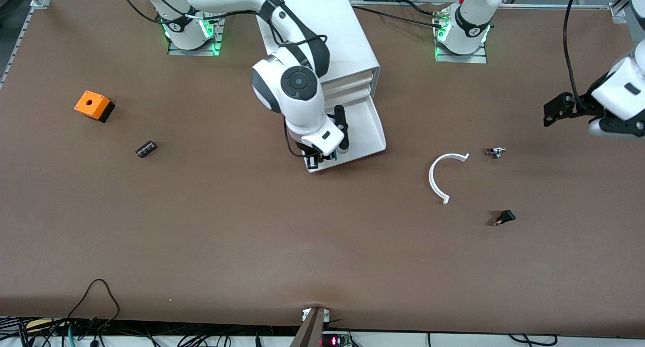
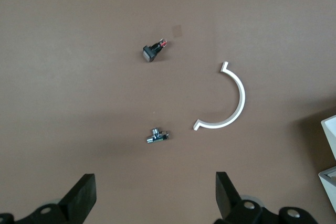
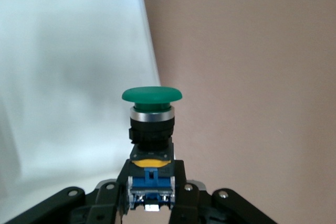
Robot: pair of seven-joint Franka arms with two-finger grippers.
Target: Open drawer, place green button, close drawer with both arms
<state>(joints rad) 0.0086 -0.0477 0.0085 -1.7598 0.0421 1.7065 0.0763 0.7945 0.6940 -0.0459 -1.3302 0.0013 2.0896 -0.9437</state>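
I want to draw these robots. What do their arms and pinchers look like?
Both arms are glossy white with rounded joints and black bands. The right arm has a round dark cap on one joint, and black cables run along both. The left gripper and right gripper are black, each with two fingers. Green lights glow at the bases.

No legible text — no labels anywhere

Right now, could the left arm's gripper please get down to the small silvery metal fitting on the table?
Probably yes: the left gripper hangs open above the small silvery metal fitting, with only bare brown table between them.
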